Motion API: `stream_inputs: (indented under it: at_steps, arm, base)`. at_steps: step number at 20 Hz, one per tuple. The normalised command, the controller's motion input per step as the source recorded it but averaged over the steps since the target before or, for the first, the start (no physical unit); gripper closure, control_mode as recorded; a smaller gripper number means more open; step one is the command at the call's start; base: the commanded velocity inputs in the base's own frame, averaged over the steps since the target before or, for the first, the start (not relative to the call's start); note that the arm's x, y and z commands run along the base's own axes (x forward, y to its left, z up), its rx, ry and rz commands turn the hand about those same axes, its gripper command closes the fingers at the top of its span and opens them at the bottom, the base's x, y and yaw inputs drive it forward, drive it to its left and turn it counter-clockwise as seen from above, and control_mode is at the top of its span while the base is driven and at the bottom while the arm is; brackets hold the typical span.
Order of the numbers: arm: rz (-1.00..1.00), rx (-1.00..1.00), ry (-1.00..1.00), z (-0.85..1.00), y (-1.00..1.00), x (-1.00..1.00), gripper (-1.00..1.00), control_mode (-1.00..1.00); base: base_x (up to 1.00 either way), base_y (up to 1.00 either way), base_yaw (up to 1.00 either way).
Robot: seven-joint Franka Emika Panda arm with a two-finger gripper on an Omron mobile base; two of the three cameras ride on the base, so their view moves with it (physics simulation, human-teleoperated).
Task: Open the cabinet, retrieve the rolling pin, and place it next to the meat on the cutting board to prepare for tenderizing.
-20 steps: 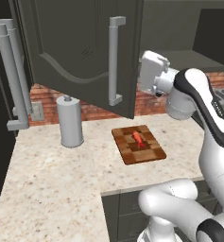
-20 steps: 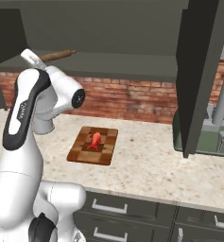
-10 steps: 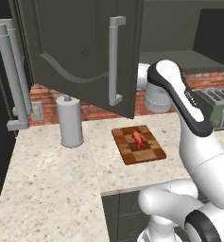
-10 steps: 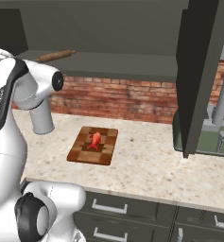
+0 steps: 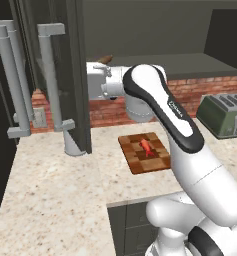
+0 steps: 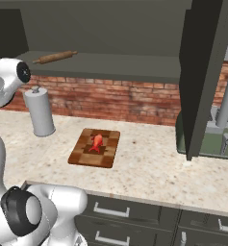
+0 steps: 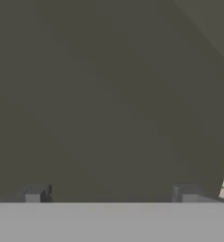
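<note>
Rolling pin lying on open cabinet shelf at 11 o'clock from cutting board and meat; gripper spread wide, empty, facing door panel: likely collision with door if advanced without reorienting.

Glossy white arm of rounded segments, a black band along its upper link, dark round joint caps, two small dark grey fingertips.

Matt dark cabinet, wooden pin, checkered wood board, speckled stone tabletop, rough brick wall, grey metal canister
</note>
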Motion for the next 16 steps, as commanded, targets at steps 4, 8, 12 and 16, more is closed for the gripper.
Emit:
stream_inputs:
  at_steps: [4, 8, 12, 16]
  arm:
    - [0.06, -0.11, -0.05, -0.01, 0.79, -0.13, -1.00, -1.00]
    - [0.02, -0.04, 0.01, -0.02, 0.29, 0.02, -1.00, -1.00]
    - [-0.01, 0.00, -0.02, 0.00, -0.04, -0.03, -1.00, -1.00]
    - [-0.13, 0.00, -0.06, 0.00, -0.29, -0.16, -1.00, -1.00]
  base:
    - [0.00, 0.00, 0.00]
    - [0.00, 0.00, 0.00]
    - [0.00, 0.00, 0.00]
    - [0.00, 0.00, 0.00]
